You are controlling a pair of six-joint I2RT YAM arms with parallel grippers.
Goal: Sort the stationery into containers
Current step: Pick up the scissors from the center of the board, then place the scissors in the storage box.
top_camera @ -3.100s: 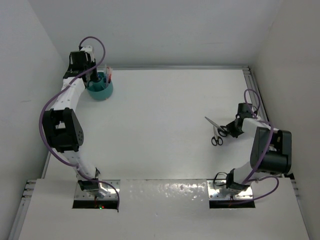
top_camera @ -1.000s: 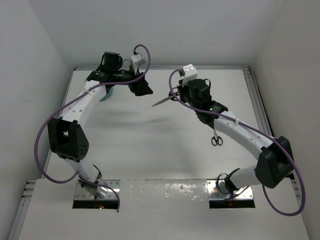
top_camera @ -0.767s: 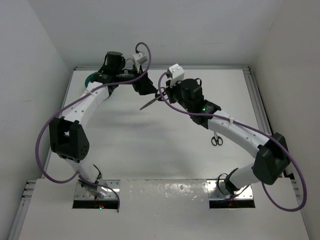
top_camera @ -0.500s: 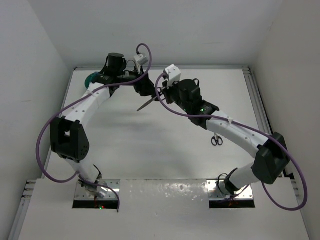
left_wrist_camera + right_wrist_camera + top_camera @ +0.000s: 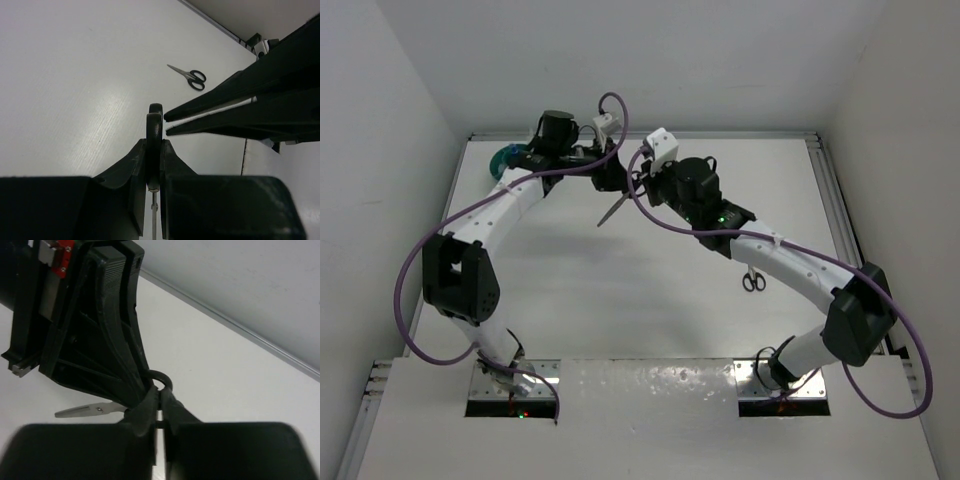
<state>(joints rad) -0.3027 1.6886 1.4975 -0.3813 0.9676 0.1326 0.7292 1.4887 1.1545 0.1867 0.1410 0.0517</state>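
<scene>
The left pincer point(image 5: 154, 145) and the right pincer point(image 5: 159, 399) both clamp the scissors point(image 5: 611, 211) in the air. A second pair point(image 5: 753, 281) lies on the table point(image 5: 620, 300).

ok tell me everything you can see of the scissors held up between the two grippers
The held scissors have black loop handles and thin silvery, metal-looking blades, closed together. They hang above the table, blades slanting toward the near left. The left gripper and right gripper are both shut on the handle end.
</scene>
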